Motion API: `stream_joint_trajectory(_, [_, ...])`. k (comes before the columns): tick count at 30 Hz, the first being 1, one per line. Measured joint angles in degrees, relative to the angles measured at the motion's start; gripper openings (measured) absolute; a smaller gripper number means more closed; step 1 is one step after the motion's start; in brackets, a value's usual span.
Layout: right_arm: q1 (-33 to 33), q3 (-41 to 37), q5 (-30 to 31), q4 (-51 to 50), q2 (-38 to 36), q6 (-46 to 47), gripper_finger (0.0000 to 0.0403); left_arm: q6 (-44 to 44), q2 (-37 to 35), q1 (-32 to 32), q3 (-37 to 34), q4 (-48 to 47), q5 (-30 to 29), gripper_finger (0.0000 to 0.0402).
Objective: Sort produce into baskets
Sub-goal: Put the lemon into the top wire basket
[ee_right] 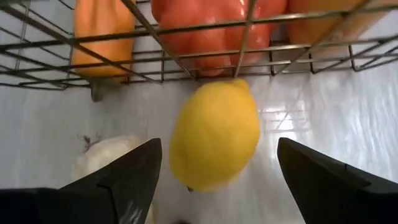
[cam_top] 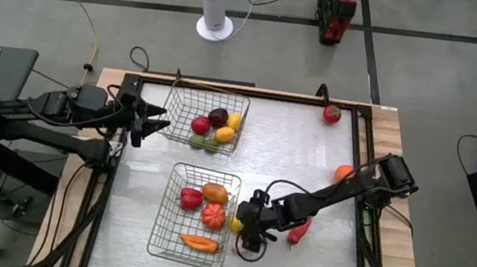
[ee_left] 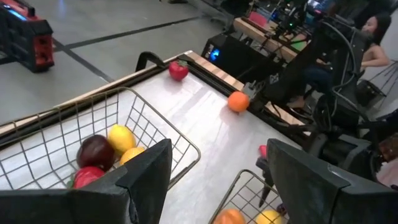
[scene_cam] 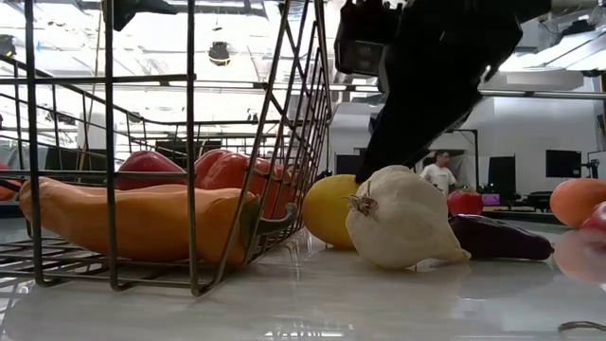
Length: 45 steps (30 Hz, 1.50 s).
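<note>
A: Start at the left. What is the left pincer (cam_top: 162,125) doing?

B: It hangs with its fingers apart and nothing between them, right at the outer wall of the far wire basket (cam_top: 189,98). Just past its tips, inside that basket, lie a dark plum (cam_top: 218,117), a red piece, a lemon (cam_top: 234,122) and a green piece.

A: And the near wire basket (cam_top: 166,236)?

B: It sits beside the right pincer (cam_top: 253,232), on that pincer's left in the high view. It holds a red pepper (cam_top: 191,199), an orange-coloured piece, a tomato (cam_top: 214,215) and an orange pepper (scene_cam: 142,220) along the near edge.

A: So the right pincer is low on the counter (cam_top: 292,150)?

B: Yes, low over the counter, fingers spread wide, gripping nothing. A loose lemon (ee_right: 214,134) lies between the spread fingers, just outside the basket mesh.

A: Anything else close to it?

B: A garlic bulb (scene_cam: 402,220) lies just beside that lemon. On the pincer's right side lie a dark purple piece (scene_cam: 499,238) and a long red pepper (cam_top: 300,230), near the arm.

A: And farther right?

B: An orange (cam_top: 344,174) sits behind the right arm, and a red piece with a green top (cam_top: 332,114) rests well apart in the far corner.
</note>
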Motion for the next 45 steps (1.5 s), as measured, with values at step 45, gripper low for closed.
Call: stream_joint_trajectory(45, [-13.21, 0.49, 13.89, -22.36, -18.27, -9.19, 0.0205, -4.36, 0.60, -0.01, 0.04, -0.28, -0.87, 0.0249])
